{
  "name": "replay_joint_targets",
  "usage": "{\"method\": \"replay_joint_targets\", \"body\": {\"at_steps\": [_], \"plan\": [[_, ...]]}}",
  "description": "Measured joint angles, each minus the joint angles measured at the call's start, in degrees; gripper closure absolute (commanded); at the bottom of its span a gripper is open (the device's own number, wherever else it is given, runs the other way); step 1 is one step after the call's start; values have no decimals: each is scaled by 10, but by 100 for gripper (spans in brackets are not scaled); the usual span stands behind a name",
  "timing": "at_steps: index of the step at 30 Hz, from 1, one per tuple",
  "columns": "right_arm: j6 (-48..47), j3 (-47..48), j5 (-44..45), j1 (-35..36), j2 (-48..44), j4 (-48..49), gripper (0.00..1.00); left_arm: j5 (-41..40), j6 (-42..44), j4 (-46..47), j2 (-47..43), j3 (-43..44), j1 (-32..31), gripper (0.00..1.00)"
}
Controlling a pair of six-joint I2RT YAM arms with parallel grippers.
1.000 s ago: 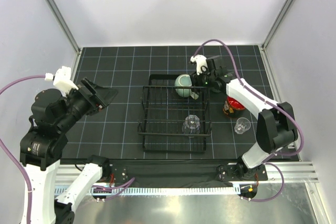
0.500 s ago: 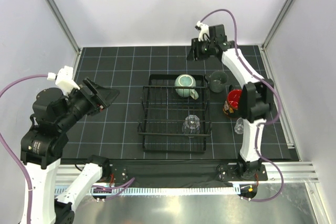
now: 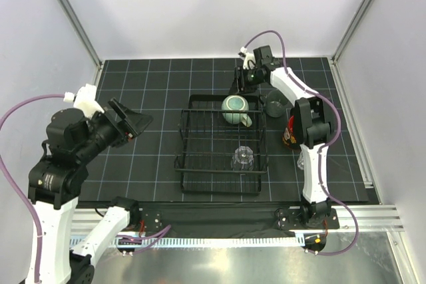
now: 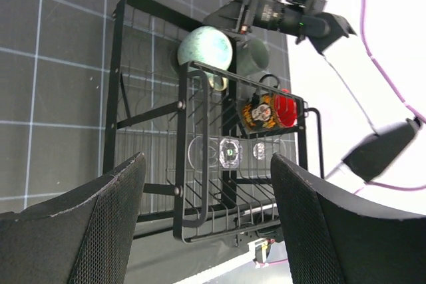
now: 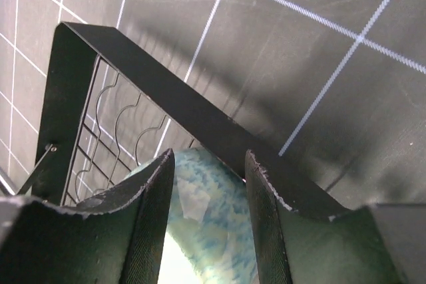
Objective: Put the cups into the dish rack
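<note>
Black wire ahead of the left gripper (image 4: 208,159): that was the dish rack (image 3: 183,139), and the gripper's fingers stood wide apart with nothing between them. Nearest to it inside the rack sat a clear glass (image 3: 242,159). Off beyond that, outside the rack wall, was a second clear glass (image 4: 259,150), and just past it the skull-print cup (image 4: 266,111), red inside showing. Further on, the right gripper (image 5: 208,157) hung over the rack's far rim with its fingers parted. The speckled pale-green mug (image 3: 233,108) lay directly beneath the gap, inside the rack, and no contact showed. Beside that gripper, on the table outside the rack, waited the dark grey-green mug (image 3: 274,102).

By my count, two of five were loaded and three were left to go. From above, the right arm covered most of the second glass and part of the skull-print cup. Whether the pale-green mug sat upright or tipped I couldn't tell.
</note>
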Motion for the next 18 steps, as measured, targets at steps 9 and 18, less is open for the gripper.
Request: {"method": "replay_joint_targets", "body": {"at_steps": [9, 18], "plan": [[0, -106, 2, 11, -79, 41, 50, 0, 0, -11, 30, -3, 0, 27], [2, -116, 5, 30, -102, 17, 46, 2, 0, -15, 25, -7, 0, 27]]}}
